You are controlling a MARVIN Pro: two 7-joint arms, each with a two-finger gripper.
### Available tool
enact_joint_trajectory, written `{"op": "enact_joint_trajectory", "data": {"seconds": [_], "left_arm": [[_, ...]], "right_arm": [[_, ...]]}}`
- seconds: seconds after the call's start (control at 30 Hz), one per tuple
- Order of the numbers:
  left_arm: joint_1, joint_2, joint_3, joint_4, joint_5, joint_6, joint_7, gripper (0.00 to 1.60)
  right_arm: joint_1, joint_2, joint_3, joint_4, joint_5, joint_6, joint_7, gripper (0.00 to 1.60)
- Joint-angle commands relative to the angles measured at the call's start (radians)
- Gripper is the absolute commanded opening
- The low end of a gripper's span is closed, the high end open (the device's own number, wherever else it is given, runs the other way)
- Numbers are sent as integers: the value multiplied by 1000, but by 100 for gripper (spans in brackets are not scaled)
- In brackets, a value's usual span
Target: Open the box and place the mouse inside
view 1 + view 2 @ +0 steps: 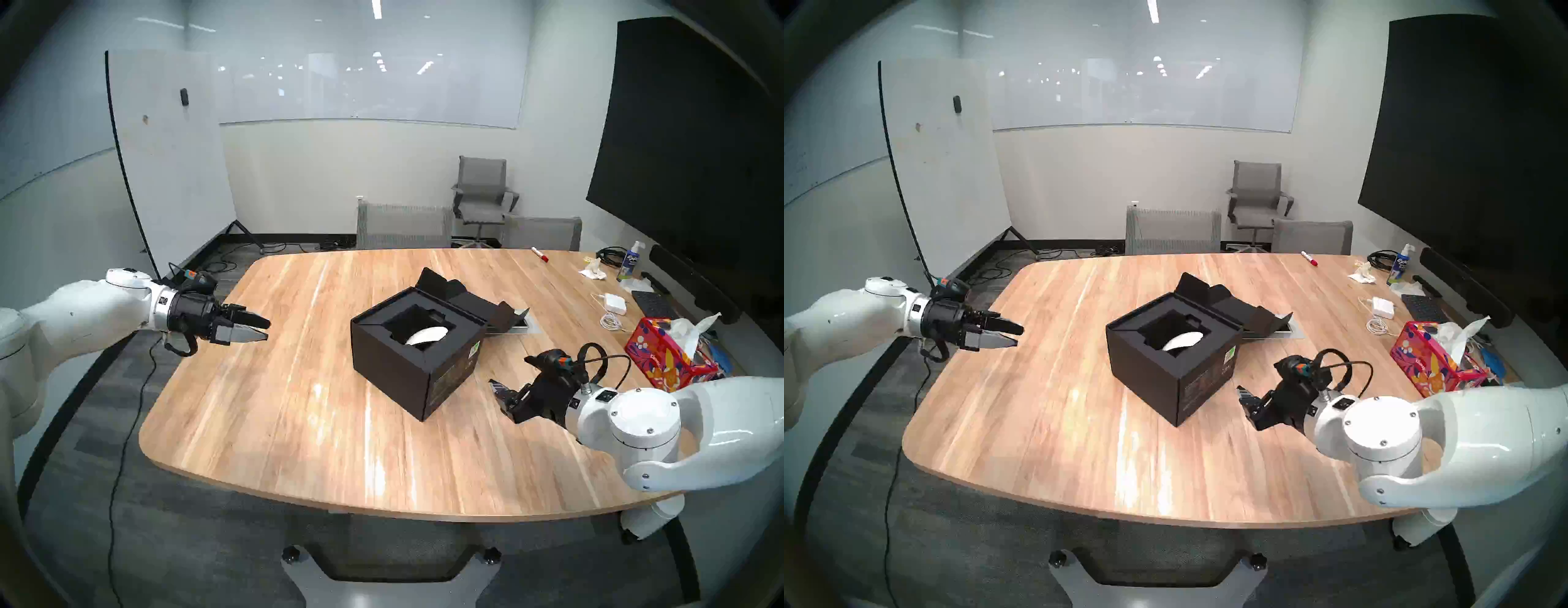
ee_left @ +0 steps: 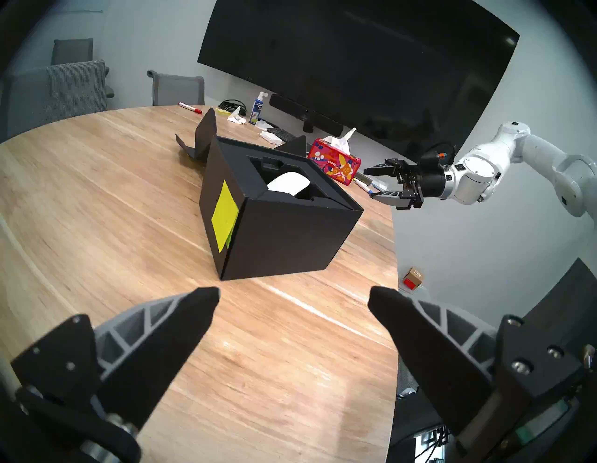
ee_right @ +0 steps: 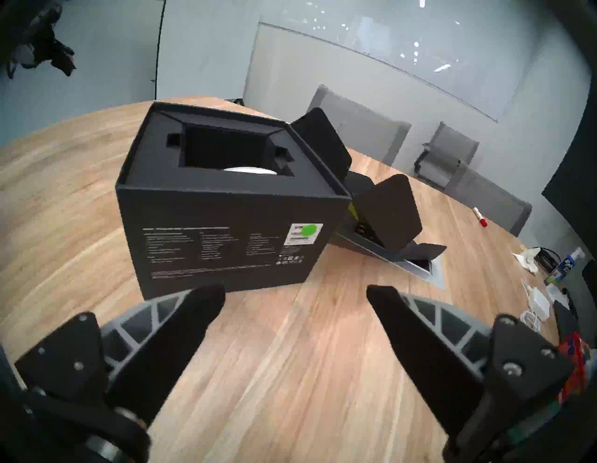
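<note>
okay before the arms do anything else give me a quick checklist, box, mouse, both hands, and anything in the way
1. Box lid open: ok, the flap is folded back behind it.
2. Mouse in the recess: ok, it lies in the black insert, though tilted rather than flat.
3. Left hand empty: ok, open and clear of the box.
4. Right hand empty: ok, open, beside the box, not touching.
5. Box square on the table: ok, all of its base rests on the wood.
6. Clutter clear of the box: ok, the tissue box and adapter sit apart at the right.
</note>
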Motion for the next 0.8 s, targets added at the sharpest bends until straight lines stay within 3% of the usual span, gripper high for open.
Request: {"op": "enact_joint_trajectory", "data": {"seconds": [0.0, 0.77], "left_arm": [[-17, 2, -9, -1, -9, -3, -6, 160], [-18, 2, -8, -1, -9, -3, -6, 160]], "right_arm": [[14, 24, -4, -19, -19, 6, 9, 160], [7, 27, -6, -21, -56, 15, 6, 160]]}}
